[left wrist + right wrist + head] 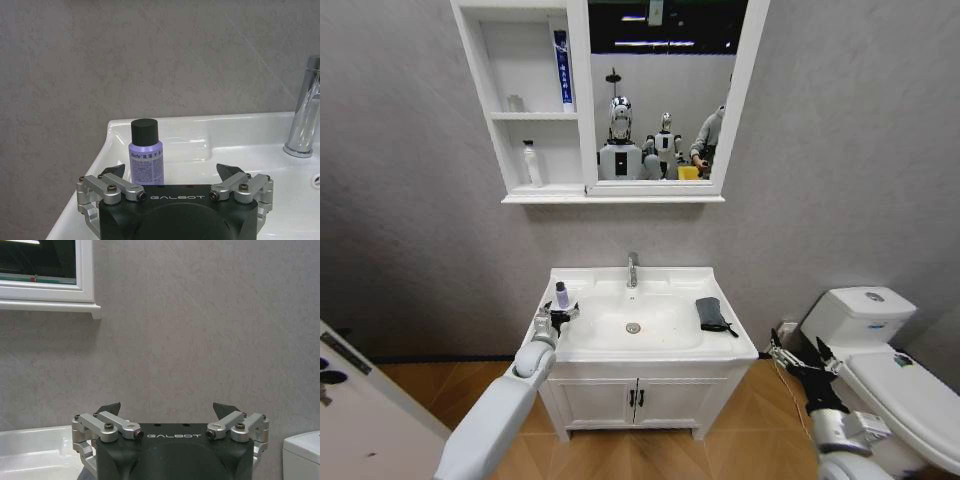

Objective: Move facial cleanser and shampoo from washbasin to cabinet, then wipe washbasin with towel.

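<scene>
So the left gripper is hovering at the washbasin's left rim with its fingers spread wide, holding nothing, just near of the little purple bottle standing upright there. Over on the right, the right gripper is hanging wide open and empty beside the toilet, while the dark towel is lying on the basin's right ledge.

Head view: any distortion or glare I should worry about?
Head view: wide-angle bowing, the cabinet edges splay outward; the mirror reflects ceiling lights. Left wrist view: bright highlights on the tap and the glossy washbasin rim, purple bottle label sharp. Right wrist view: flat, even light on the wall.
</scene>
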Controlling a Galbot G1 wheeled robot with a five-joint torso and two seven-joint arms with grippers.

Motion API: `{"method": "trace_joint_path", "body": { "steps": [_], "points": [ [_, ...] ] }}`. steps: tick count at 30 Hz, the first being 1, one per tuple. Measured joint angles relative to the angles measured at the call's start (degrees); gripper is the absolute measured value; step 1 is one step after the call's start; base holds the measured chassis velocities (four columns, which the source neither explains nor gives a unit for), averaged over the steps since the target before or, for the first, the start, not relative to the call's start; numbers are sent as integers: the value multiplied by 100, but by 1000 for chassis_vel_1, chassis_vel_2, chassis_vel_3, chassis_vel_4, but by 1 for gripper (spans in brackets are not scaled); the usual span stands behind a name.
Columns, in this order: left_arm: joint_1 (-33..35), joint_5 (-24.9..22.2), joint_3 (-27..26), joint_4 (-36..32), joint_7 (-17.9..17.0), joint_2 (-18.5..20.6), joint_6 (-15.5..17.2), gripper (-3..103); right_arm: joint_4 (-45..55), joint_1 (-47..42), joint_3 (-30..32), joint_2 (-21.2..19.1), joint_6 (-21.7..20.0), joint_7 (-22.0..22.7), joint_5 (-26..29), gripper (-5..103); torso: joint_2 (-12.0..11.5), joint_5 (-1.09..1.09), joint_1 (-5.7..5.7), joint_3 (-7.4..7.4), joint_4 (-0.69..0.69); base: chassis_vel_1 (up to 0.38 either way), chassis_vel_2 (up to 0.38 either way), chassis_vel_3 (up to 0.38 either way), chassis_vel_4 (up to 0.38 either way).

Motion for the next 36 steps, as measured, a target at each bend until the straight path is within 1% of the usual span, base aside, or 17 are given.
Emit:
{"method": "trace_joint_path", "body": {
  "steps": [5, 6, 8, 11, 15, 20, 21, 23, 25, 27, 28, 30, 31, 32, 33, 34, 36],
  "points": [
    [-353, 57, 45, 442, -9, -173, -58, 100, 10, -3, 14, 17, 2, 1, 42, 100, 0, 0, 0, 0, -1, 0, 0, 0, 0],
    [-353, 57, 45, 442, -9, -173, -58, 100, 10, -3, 14, 17, 2, 1, 42, 100, 0, 0, 0, 0, -1, 0, 0, 0, 0],
    [-523, 114, 52, 708, -60, -280, -94, 100, 12, -1, 29, 18, 2, 2, 68, 100, 0, 0, 0, 0, -1, 0, 0, 0, 0],
    [-621, 119, 36, 845, -126, -351, -100, 100, 2, 23, 93, -6, 2, 3, 130, 100, 0, 0, 0, 0, -2, 0, 0, 0, 0],
    [-649, 136, 9, 917, -157, -375, -112, 100, -27, 32, 134, -63, 2, 5, 195, 100, 0, 0, 0, 0, 0, 0, 0, 0, 0],
    [-651, 153, -29, 967, -169, -408, -115, 100, -25, 36, 109, -24, 3, 5, 202, 100, 0, 0, 0, 0, -1, 0, 0, 0, 0],
    [-652, 153, -33, 979, -169, -412, -115, 101, -25, 39, 105, -15, 3, 9, 200, 100, 0, 0, 0, 0, -1, 0, 0, 0, 0],
    [-661, 153, -34, 998, -169, -412, -114, 99, -25, 45, 106, -15, 2, 16, 200, 100, 0, 0, 0, -1, -1, 0, 0, 0, 0],
    [-707, 147, -29, 1054, -150, -415, -85, 93, -29, 44, 135, -39, 2, 23, 204, 100, 0, 0, 0, -1, 0, 0, 0, 0, 0],
    [-720, 145, -27, 1070, -140, -417, -76, 93, -29, 41, 141, -48, 1, 24, 206, 100, 0, -1, 0, -1, -1, 0, 0, 0, 0],
    [-747, 128, -30, 1098, -125, -426, -62, 82, -28, 41, 142, -61, 0, 26, 218, 100, 0, -1, 0, -1, -1, 0, 0, 0, 0],
    [-763, 110, -34, 1112, -122, -432, -56, 82, -27, 41, 142, -63, 0, 27, 220, 100, 0, -1, 0, -1, -1, 0, 0, 0, 0],
    [-777, 96, -40, 1122, -118, -434, -54, 77, -27, 40, 142, -63, -1, 27, 223, 100, 0, 0, 0, -1, -1, 0, 0, 0, 0],
    [-796, 80, -47, 1132, -103, -434, -57, 66, -28, 40, 139, -63, -1, 27, 224, 100, 0, 0, 0, -1, -1, 0, 0, 0, 0],
    [-796, 80, -47, 1132, -103, -434, -57, 66, -28, 40, 139, -63, -1, 27, 224, 100, 0, 0, 0, -1, -1, 0, 0, 0, 0],
    [-803, 65, -51, 1134, -82, -426, -70, 60, -27, 42, 135, -62, -2, 27, 224, 100, 0, 0, 0, -1, -1, 0, 0, 0, 0],
    [-805, 56, -52, 1135, -59, -413, -78, 60, -27, 49, 131, -63, -2, 27, 224, 100, 0, 0, 0, -1, -1, 0, 0, 0, 0]
  ]
}}
